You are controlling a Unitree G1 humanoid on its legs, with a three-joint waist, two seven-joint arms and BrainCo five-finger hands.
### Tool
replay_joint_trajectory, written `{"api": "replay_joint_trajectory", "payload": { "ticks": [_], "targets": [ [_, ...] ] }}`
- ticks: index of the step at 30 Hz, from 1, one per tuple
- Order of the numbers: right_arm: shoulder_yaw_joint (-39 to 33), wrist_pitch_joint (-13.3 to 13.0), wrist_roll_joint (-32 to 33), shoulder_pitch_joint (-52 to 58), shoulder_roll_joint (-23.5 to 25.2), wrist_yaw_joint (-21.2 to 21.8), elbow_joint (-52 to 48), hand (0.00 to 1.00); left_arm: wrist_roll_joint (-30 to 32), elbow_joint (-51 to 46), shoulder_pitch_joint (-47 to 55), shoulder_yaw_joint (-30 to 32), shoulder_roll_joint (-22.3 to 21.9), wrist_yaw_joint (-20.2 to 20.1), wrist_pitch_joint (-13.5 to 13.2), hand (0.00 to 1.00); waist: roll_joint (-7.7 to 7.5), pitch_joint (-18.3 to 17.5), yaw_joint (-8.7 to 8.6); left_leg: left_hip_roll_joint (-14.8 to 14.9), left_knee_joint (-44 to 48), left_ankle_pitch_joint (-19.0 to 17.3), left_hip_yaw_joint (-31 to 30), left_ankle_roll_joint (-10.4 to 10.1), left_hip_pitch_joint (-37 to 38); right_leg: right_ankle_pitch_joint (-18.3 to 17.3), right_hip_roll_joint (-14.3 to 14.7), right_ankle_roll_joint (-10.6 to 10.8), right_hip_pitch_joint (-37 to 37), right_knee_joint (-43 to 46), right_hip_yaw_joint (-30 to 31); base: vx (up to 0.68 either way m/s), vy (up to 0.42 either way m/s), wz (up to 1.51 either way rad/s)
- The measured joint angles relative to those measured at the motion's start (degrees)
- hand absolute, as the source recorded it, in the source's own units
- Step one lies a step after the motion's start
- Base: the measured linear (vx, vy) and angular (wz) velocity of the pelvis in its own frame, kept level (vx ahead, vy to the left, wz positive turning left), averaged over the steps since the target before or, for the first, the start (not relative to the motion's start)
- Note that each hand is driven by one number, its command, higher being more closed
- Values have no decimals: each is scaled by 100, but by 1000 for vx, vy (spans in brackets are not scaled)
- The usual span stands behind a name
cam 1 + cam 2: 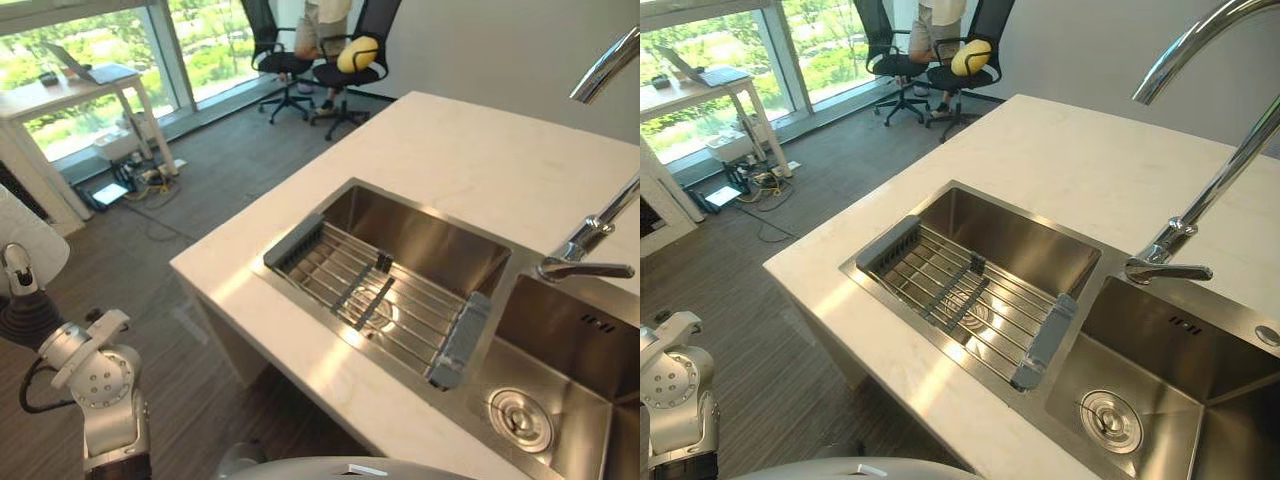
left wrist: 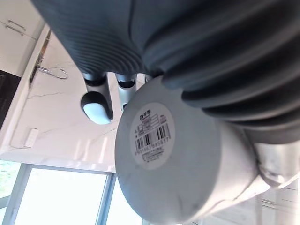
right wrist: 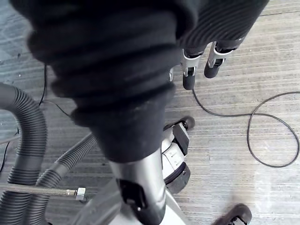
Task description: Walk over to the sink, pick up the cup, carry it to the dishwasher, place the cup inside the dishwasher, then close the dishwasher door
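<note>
Where fingers (image 2: 96, 101) curl, cup (image 2: 168, 168) sits clasped in left robot hand (image 2: 197, 56).

A white counter (image 1: 470, 160) fills the middle and right of the frame, a chrome tap (image 1: 1168, 250) at its right edge and a wire rack (image 1: 372, 300) with grey ends at the centre. At the top, 2 black office chairs (image 1: 348, 75), 1 bearing a yellow cushion (image 1: 357, 53), stand by a person (image 1: 322, 25). Upper left, a white desk (image 1: 70, 92) carries a laptop (image 1: 68, 62), cables (image 1: 140, 180) on the floor (image 1: 220, 170) beside it
</note>
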Motion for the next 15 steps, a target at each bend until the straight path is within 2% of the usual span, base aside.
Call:
{"api": "replay_joint_trajectory", "payload": {
  "ticks": [1,2,3,6,7,8,9,10,11,12,13,14,15],
  "targets": [
    [-120,3,-8,4,3,20,65,0,-5,156,-56,-4,3,-111,-4,100,121,110,-89,186,-114,-8,519,-11,108,104,-19,-73,242,-145,-251,-173,-75,145],
    [-153,39,-17,-4,-5,85,190,0,-7,284,-54,-15,0,-209,-5,100,144,127,-125,306,-192,-52,839,-24,97,207,-27,-79,371,-329,-483,-187,70,133],
    [-229,65,-23,-6,65,135,266,0,-16,355,-61,-52,5,-337,-3,100,123,123,-125,359,-207,-85,1196,-118,99,347,-185,-116,486,-578,-746,-159,150,107],
    [-268,72,-245,-22,1,188,331,0,-69,270,48,-185,3,-597,46,100,128,132,-21,256,943,69,1244,-87,-193,497,-561,-68,472,-786,-1096,-125,159,53],
    [-286,74,-268,-73,-177,195,254,0,-160,85,225,-219,-57,-732,78,100,515,49,52,330,801,-178,1305,-11,-38,565,-404,81,372,-603,-1100,-100,130,23],
    [-343,71,-271,-98,-190,178,210,0,-183,-4,296,-198,-46,-816,94,100,541,67,33,351,602,131,1444,-534,-41,488,-464,95,213,-243,-1105,-62,54,24],
    [-408,82,-269,-161,-146,183,151,0,-247,-57,380,-153,-35,-967,106,100,425,46,28,232,464,251,1656,-617,-102,252,-599,140,-13,122,-1079,-22,6,51],
    [-574,82,-309,-296,-106,176,159,0,-402,-49,564,-192,-141,-1110,157,100,462,53,-6,137,83,207,1820,-680,-71,194,-587,124,-113,196,-1144,-28,-44,89],
    [-691,79,-461,-327,39,145,203,0,-578,-36,694,-225,-211,-1264,160,100,176,98,-30,-66,108,4,2054,-459,-136,187,-815,-124,-171,37,-1474,-10,-30,86],
    [-719,76,-477,-337,40,128,212,0,-612,-45,705,-245,-234,-1285,173,100,207,118,-30,-76,251,65,2049,-308,-174,192,-910,-158,-183,54,-1537,-37,-13,81],
    [-717,67,-538,-339,19,80,189,0,-724,-49,763,-264,-241,-1397,165,100,281,199,33,-109,933,303,2172,76,-210,186,-1152,-72,-175,145,-1699,-54,-7,64],
    [-740,61,-602,-269,-66,76,139,0,-847,-88,848,-302,-258,-1465,153,100,524,145,66,-88,866,403,2297,-89,-19,169,-1144,68,-132,167,-1859,-62,29,78],
    [-787,57,-622,-238,-147,70,158,0,-897,-134,857,-333,-272,-1502,141,100,683,101,39,-128,590,312,2204,-242,13,167,-1153,111,-133,197,-1986,-44,57,91]
  ]
}}
